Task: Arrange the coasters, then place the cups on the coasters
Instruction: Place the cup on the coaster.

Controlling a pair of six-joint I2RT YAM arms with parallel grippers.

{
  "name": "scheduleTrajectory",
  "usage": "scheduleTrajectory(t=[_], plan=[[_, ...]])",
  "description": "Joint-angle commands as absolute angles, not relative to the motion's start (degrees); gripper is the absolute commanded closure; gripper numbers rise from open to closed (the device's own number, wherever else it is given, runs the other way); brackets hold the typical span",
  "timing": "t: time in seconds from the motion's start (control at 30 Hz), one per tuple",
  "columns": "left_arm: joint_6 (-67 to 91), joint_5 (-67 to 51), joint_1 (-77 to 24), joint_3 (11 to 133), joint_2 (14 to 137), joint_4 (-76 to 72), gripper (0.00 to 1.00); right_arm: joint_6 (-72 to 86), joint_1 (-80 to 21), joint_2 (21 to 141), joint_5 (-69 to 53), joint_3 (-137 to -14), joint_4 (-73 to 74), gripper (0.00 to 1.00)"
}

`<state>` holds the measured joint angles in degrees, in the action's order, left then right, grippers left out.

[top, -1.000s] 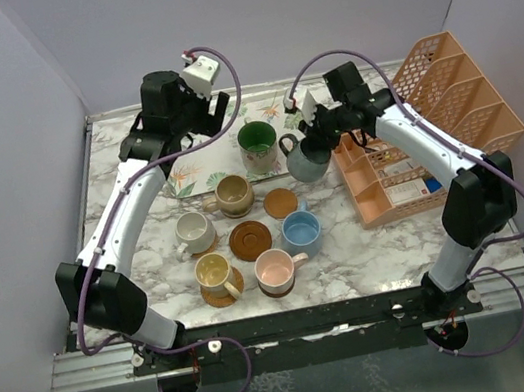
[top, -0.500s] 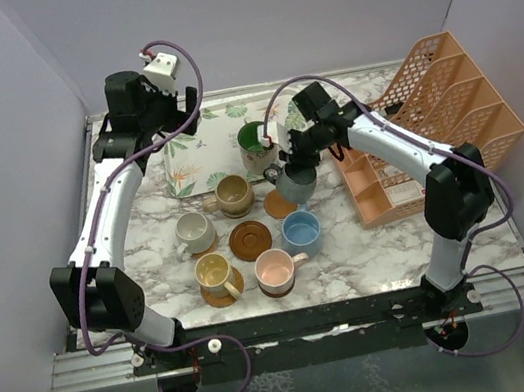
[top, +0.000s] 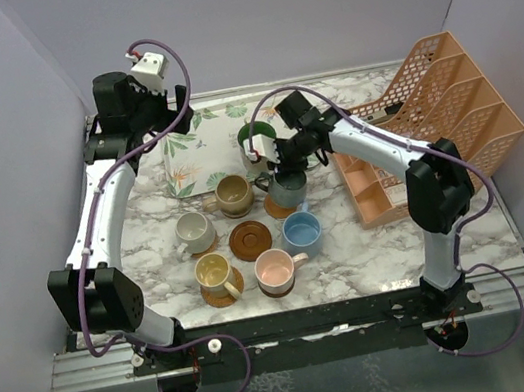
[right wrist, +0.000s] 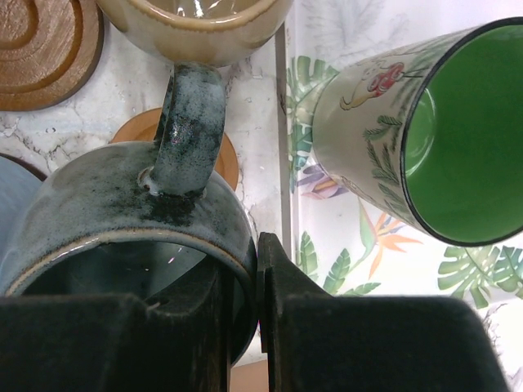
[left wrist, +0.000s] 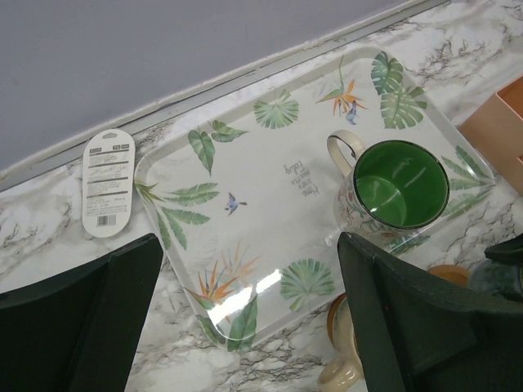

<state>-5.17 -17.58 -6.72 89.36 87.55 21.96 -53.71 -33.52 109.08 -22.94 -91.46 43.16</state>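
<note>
1. Our right gripper [right wrist: 257, 273] pinches the rim of the grey-blue mug [right wrist: 114, 204], one finger inside and one outside.
2. That mug hangs over an orange-tan coaster [right wrist: 225, 162] just beside the leaf tray [left wrist: 245, 155]; we cannot tell whether it touches.
3. Our left gripper [left wrist: 249, 278] hovers over the tray, jaws spread wide, holding nothing.
4. The green-lined mug [left wrist: 399, 186] stands on the tray.
5. The yellow mug [top: 213, 271] and the pink mug [top: 274, 271] each sit on a coaster.
</note>
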Motion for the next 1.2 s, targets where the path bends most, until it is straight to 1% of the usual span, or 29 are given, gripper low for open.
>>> scheduleTrajectory(t=[0.0,0.63,1.17], plan=[[-4.1,-20.1,-6.1,89.8,85.5,20.8,0.07,-54.9,-34.6,110.2,-20.2,-94.0,40.9,0.99],[-4.2,-21.3,-5.6,89.2,85.9,20.4,0.07,-50.8,-37.5,115.6,-11.5,-96.8,40.3,0.99],[-4.5,-21.9,-5.5,89.1,86.2,20.4,0.07,-43.3,-38.5,119.5,-7.0,-103.7,46.0,0.99]])
